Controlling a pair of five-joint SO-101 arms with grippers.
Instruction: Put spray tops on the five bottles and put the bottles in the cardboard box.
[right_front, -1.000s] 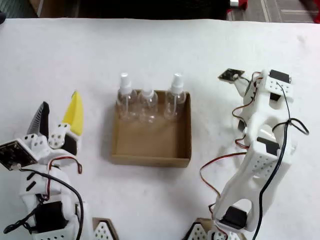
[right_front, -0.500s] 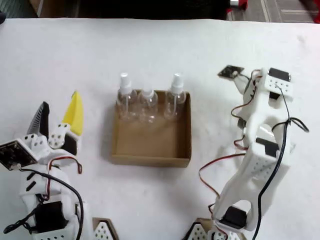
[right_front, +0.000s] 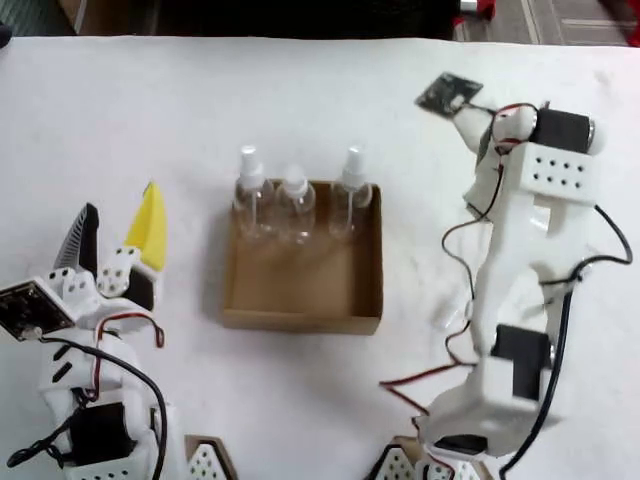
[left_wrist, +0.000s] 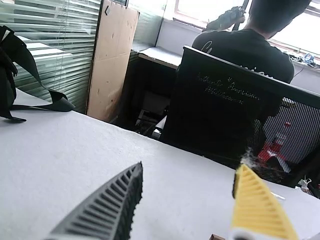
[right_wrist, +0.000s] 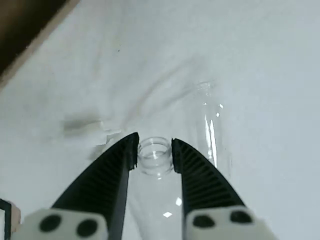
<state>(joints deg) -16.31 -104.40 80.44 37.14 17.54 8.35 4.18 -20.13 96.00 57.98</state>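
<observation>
— Where's the bottle the next move depends on?

— In the right hand (right_wrist: 154, 143). A clear uncapped plastic bottle (right_wrist: 154, 156) has its neck between the two black fingers (right_wrist: 117, 175), which are nearly closed and appear to press on it from both sides. I judge it gripped. Its long axis runs along the fingers, open mouth pointing back toward the wrist and body away from it.

— And the other arm?

— The left hand (right_front: 120, 205) sits low on the white cloth-covered counter (right_front: 300, 100), near the left side of the square brown cardboard box (right_front: 300, 320). Its black and yellow fingers are spread wide with nothing between them. It's well apart from that bottle, so the right arm (right_front: 520, 260) is the nearer one.

— What's already in the box?

— Three clear bottles with white spray tops (right_front: 296, 205) stand upright in a row against the far wall. A second clear topless bottle (right_wrist: 212, 130) lies on the cloth just beyond the gripped one.

— Which way to the box from the right arm?

— Across the counter to its left, though the bottle wants a top first.

— What differs from a second ago?

— The right arm has stretched out, its wrist swung toward the far edge. The left arm, box and three capped bottles haven't shifted.
</observation>
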